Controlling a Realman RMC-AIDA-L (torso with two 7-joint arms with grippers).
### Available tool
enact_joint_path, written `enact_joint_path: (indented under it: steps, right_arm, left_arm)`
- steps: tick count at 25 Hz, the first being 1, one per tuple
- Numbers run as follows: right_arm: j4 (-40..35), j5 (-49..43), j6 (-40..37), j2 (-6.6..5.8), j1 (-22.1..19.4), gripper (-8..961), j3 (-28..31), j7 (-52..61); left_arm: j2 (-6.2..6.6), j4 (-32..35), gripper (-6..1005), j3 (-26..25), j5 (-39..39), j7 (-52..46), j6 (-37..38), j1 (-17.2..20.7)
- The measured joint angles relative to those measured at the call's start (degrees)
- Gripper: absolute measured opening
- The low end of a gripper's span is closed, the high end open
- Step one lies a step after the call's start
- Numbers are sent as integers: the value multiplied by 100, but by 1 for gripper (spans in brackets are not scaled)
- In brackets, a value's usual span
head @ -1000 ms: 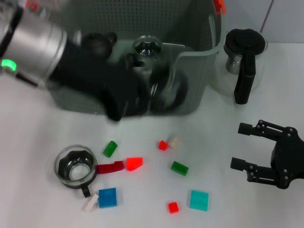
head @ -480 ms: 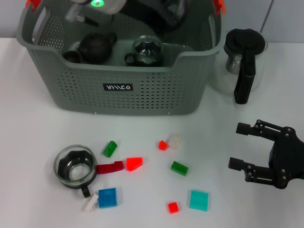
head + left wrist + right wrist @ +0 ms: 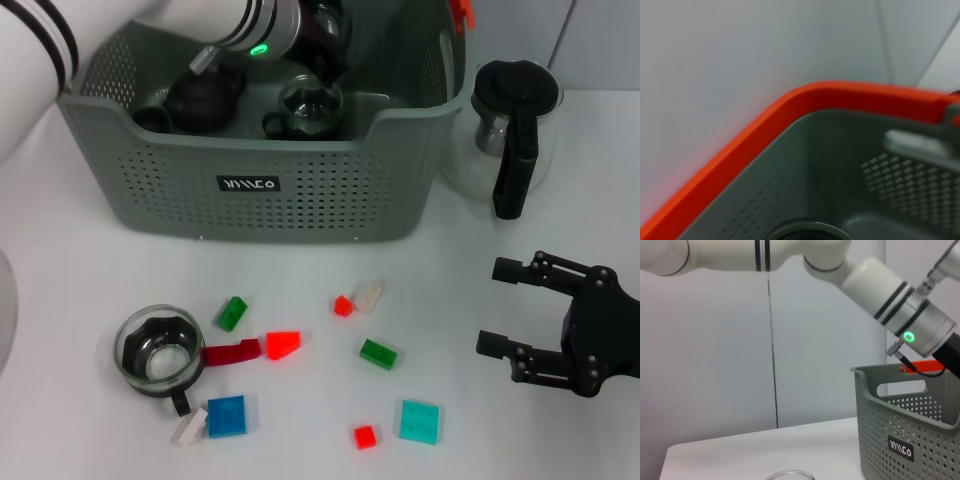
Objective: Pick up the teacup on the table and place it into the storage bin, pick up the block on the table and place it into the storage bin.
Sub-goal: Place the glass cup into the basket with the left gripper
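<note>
Left arm reaches over the storage bin from the robot's left; its hand sits low over the bin's rear interior, finger position cannot be told. Two glass teacups lie inside the bin, one just below that hand. A further teacup stands on the desk in front of the bin, well apart from it, among scattered blocks, a red one nearest. Right hand hovers above the desk, fingers spread, holding nothing.
</note>
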Motion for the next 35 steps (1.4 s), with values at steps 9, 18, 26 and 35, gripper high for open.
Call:
enact_joint_path:
  steps: [9, 18, 26, 35]
  right_arm:
    - [46, 0, 34, -2, 9, 824, -2, -6]
    - [74, -19, 52, -2, -10, 824, -3, -18]
    - [140, -220, 51, -10, 10, 825, 38, -16]
    - [143, -223, 23, -33, -9, 825, 53, -22]
  left_arm:
    - [-43, 853, 48, 421, 376, -3, -945, -21]
    - [-58, 903, 54, 729, 397, -158, -783, -63]
    - [-66, 875, 183, 1347, 681, -660, -628, -149]
    - [-33, -2239, 367, 1292, -120, -1084, 717, 1248]
